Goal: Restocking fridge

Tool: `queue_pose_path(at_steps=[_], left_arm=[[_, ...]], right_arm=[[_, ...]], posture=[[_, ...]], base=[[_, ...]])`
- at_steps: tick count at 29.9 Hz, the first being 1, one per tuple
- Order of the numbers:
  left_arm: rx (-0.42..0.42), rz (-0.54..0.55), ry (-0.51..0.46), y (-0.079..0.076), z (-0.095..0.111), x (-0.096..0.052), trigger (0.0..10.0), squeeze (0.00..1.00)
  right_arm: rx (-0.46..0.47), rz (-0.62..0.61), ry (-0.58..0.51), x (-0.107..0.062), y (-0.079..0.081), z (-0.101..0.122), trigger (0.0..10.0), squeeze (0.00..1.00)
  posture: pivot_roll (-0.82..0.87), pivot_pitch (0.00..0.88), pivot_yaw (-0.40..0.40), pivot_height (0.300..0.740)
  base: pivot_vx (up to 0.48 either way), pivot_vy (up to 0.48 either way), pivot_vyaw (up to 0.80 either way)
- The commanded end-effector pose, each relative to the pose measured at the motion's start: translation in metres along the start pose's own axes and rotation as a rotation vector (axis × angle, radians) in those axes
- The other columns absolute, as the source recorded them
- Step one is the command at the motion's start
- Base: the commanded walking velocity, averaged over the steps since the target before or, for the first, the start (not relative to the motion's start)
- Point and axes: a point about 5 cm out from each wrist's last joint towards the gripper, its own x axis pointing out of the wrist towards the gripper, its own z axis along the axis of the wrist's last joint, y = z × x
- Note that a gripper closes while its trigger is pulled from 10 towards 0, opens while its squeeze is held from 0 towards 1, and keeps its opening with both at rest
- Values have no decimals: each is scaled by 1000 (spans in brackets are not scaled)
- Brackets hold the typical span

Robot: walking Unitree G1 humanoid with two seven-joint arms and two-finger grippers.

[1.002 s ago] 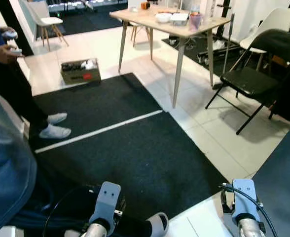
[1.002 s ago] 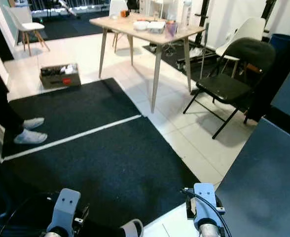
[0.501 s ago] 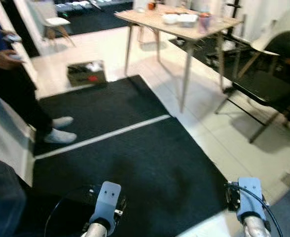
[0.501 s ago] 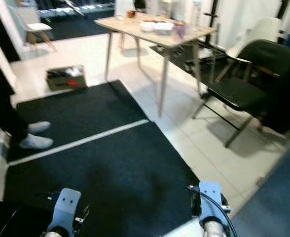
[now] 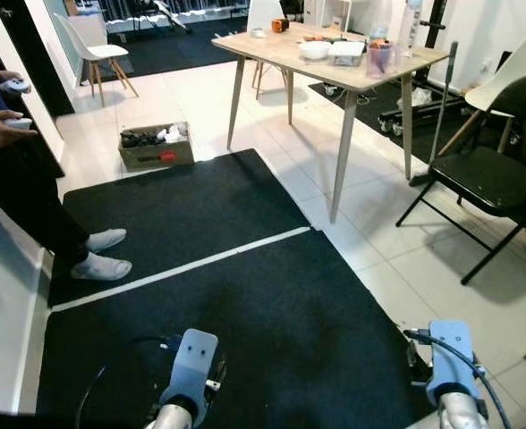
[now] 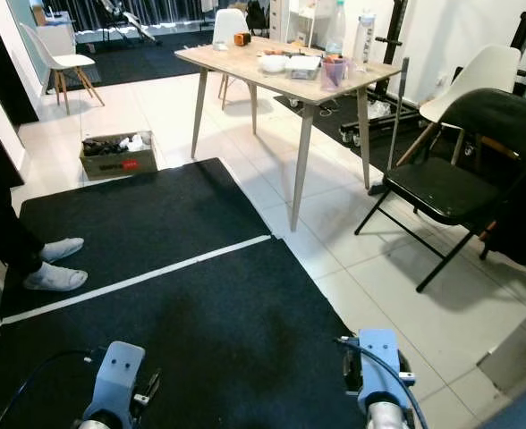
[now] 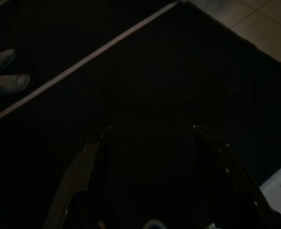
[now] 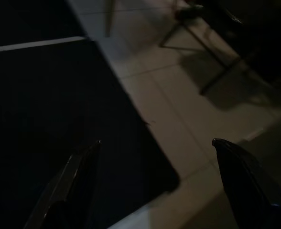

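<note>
Both arms hang low over a black mat (image 5: pixel 245 313); their silver wrists show at the bottom of the left eye view, left (image 5: pixel 191 362) and right (image 5: pixel 448 357). In the dim left wrist view my left gripper (image 7: pixel 150 131) is open above the mat, with nothing between its fingers. My right gripper (image 8: pixel 157 142) is open too, over the mat's edge and pale tiles. A wooden table (image 5: pixel 272 45) stands ahead with a white bowl (image 5: pixel 314 49), a container (image 5: pixel 346 52) and a pink cup (image 5: pixel 380 58). A cardboard box (image 5: pixel 156 147) of goods sits on the floor.
A person (image 5: pixel 12 170) in dark trousers and white shoes (image 5: pixel 102 265) stands at the left holding controllers. A black folding chair (image 5: pixel 491 179) is at the right, a white chair (image 5: pixel 97 49) at the far left. A white stripe (image 5: pixel 182 268) crosses the mat.
The whole picture has shifted and sharpened: the camera moved. The dark blue surface at the right and the blue blur at the left have mostly left the view. The arms hang as before.
</note>
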Motion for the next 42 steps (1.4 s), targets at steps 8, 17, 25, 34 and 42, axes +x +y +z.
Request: queue_pose_path(at_steps=[8, 17, 25, 34, 42], left_arm=[[-3, -8, 20, -2, -5, -1, 10000, 0], [-3, -5, 20, -2, -5, -1, 10000, 0], [-2, -5, 20, -2, -5, -2, 10000, 0], [-2, -6, 19, -2, -5, -2, 10000, 0], [-1, -6, 20, -2, -5, -2, 10000, 0]], right_arm=[[-5, -19, 17, -2, -7, -5, 10000, 0], [-4, -19, 17, -2, -7, -5, 10000, 0], [-4, -20, 17, -2, -6, -5, 10000, 0], [-3, -21, 18, -2, -6, -5, 10000, 0], [-4, -22, 19, -2, -6, -6, 10000, 0]], posture=[[-76, 107, 31, 740], [-73, 108, 31, 740], [-73, 108, 31, 740], [-73, 108, 31, 740], [-73, 108, 31, 740]], base=[[370, 0, 0], [369, 0, 0], [366, 0, 0], [363, 0, 0], [361, 0, 0]])
